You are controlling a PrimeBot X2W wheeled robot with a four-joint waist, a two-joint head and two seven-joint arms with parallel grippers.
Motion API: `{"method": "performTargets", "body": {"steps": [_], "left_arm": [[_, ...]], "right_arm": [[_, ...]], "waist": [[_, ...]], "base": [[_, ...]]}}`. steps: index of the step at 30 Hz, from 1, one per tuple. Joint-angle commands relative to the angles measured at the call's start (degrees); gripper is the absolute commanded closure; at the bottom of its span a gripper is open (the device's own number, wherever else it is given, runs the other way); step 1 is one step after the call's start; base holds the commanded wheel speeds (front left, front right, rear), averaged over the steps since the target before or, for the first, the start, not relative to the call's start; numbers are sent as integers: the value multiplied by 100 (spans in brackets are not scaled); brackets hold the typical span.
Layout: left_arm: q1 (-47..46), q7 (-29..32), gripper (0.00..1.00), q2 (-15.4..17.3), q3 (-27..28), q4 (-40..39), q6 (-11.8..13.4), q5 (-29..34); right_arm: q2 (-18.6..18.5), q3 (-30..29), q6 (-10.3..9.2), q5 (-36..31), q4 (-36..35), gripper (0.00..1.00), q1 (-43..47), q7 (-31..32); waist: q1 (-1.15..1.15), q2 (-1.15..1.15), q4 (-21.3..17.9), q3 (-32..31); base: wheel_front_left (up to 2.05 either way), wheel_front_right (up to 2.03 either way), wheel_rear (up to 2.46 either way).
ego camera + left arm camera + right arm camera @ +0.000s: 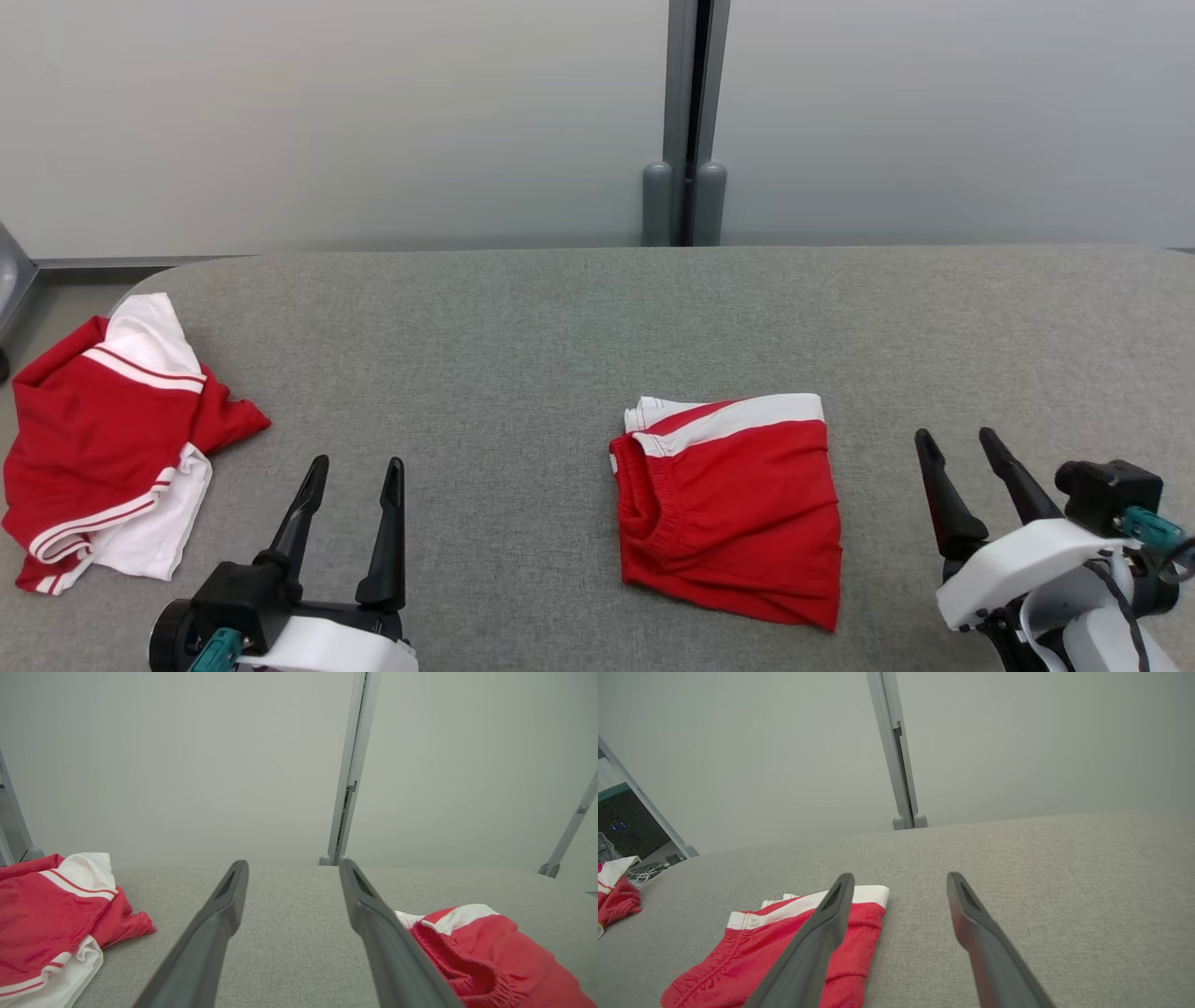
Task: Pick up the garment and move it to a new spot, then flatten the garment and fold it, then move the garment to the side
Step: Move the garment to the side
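A folded red garment (738, 513) with a white band and an elastic waist lies flat on the grey table (523, 327), just right of centre. It also shows in the left wrist view (504, 952) and the right wrist view (738, 952). My left gripper (358, 462) hovers open to its left, empty, with bare table between its fingers (293, 863). My right gripper (955, 435) stands open to the garment's right, also empty; in its own view (901, 876) its left finger crosses in front of the cloth.
A second red and white garment (93, 439) lies crumpled at the table's left edge, partly hanging over it (42, 919) (616, 896). A pale wall with a grey post (686, 121) stands behind the table's far edge.
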Motion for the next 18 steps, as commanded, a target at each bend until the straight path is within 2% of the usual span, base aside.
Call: {"method": "performTargets", "body": {"steps": [1,13,18], "left_arm": [[-37,0,0,22,-1,14,-16,20],[-246,1,0,16,-95,177,-70,-39],[-298,1,0,13,-110,221,-60,-69]], "right_arm": [[-8,29,3,41,50,0,-74,78],[204,-74,3,275,1447,0,-1193,2020],[283,-118,2,312,1925,0,-1359,2786]], "waist": [[0,0,55,14],[0,0,596,321],[0,0,751,402]], "base": [[0,0,0],[0,0,0],[0,0,0]]}}
